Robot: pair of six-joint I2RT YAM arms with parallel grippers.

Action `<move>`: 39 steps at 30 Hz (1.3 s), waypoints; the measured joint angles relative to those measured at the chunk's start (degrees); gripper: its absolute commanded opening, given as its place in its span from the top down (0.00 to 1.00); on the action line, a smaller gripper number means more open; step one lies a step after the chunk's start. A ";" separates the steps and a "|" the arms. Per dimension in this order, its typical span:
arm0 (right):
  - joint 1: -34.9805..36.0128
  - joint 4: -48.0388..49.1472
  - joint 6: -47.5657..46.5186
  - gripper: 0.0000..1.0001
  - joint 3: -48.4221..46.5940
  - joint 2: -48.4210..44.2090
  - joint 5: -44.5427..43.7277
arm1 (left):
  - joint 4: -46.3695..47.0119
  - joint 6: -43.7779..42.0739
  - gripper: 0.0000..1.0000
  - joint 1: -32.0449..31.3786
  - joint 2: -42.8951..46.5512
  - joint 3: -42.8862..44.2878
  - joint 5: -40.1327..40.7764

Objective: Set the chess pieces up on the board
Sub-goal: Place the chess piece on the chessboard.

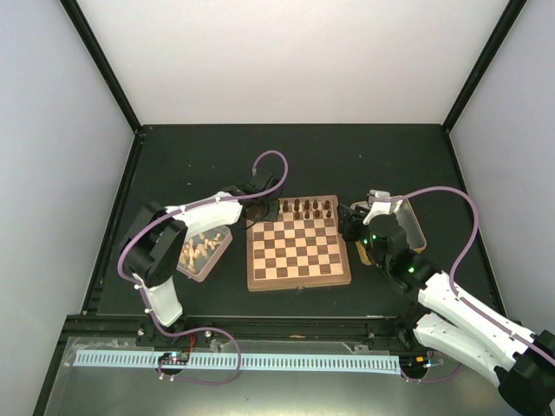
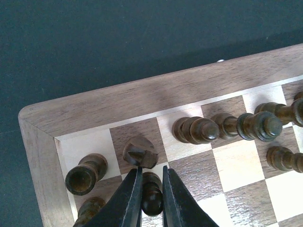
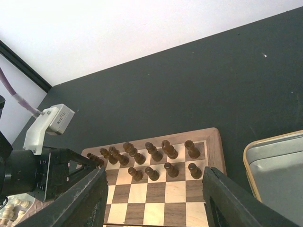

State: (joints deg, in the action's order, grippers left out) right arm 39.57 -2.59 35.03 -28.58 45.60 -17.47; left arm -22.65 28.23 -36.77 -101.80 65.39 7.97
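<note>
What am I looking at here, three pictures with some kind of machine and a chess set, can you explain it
These are two robot arms at a dark table. One picture looks down from above; the other two come from cameras on each wrist. On the table lies a chessboard with dark chess pieces along its far side, plus a tray of pale pieces to the left and an empty-looking tray to the right. The left gripper is closed on a dark pawn. The right gripper is open, holding nothing.

The board (image 1: 299,253) lay on the counter (image 1: 208,156) between my two arms. The chess pieces (image 1: 305,208) stood in its far rows. A tray (image 1: 218,251) holding more pieces sat left of it, another tray (image 1: 416,227) to its right.
</note>
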 measured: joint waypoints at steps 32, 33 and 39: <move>0.00 -0.04 0.09 0.43 0.00 1.68 0.00 | -2.29 0.00 0.80 0.00 -1.09 0.39 -1.16; 0.00 -0.04 0.09 0.43 0.00 1.68 0.00 | -2.71 0.02 0.79 0.00 -1.11 0.39 -1.46; 0.00 -0.04 0.35 0.43 0.00 1.68 0.00 | -4.09 -0.15 0.71 0.00 -1.11 0.79 -1.99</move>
State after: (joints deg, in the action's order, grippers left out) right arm 39.57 -2.63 35.38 -28.58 47.29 -17.47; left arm -26.74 28.08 -36.77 -102.91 66.17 5.98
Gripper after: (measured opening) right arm 0.566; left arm 0.248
